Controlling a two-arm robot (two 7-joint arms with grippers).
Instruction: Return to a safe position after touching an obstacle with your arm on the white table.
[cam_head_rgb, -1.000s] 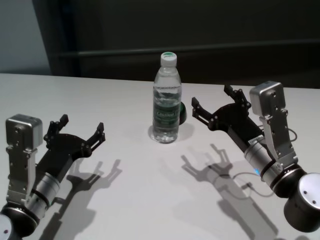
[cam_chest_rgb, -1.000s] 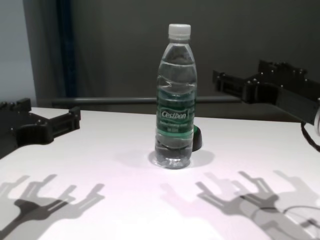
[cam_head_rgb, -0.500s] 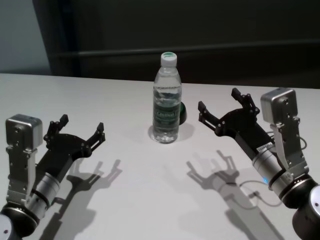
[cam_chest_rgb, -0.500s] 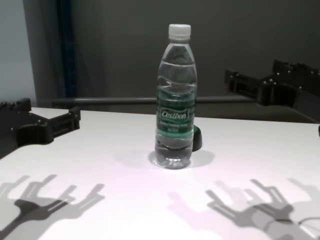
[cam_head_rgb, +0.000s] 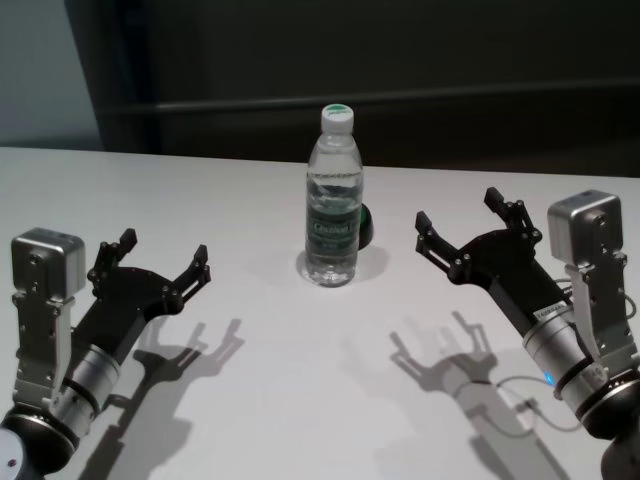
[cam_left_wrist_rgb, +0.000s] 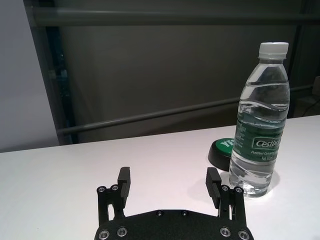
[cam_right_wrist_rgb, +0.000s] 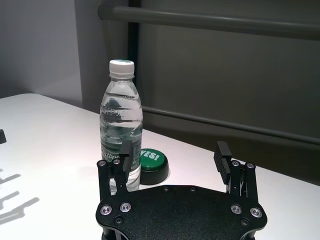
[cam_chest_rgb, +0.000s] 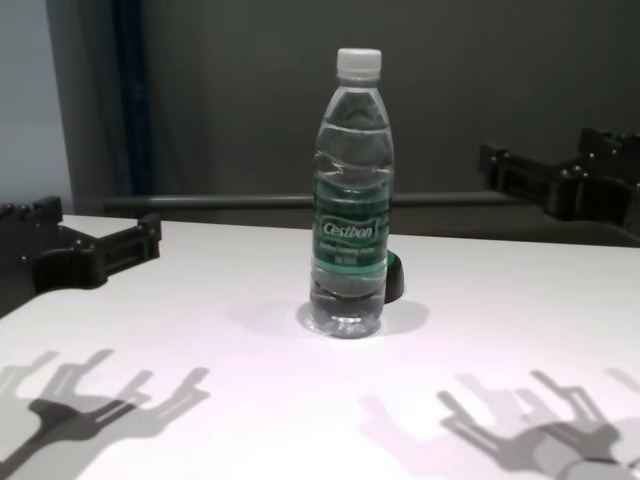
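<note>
Against a dark wall with a grey rail, a white table (cam_head_rgb: 250, 400). Upright near the centre, toward the far side, a clear water bottle (cam_head_rgb: 333, 200) with white cap and green label band. Tucked just behind it on the right, a small black-and-green dome (cam_right_wrist_rgb: 152, 160), seemingly marked "YES!". On the left, near side, the left gripper (cam_head_rgb: 160, 258), raised off the surface, jaws spread wide on nothing, well apart from the bottle. On the right, the right gripper (cam_head_rgb: 468, 232), likewise aloft and wide, empty, pointed toward the bottle without touching.
</note>
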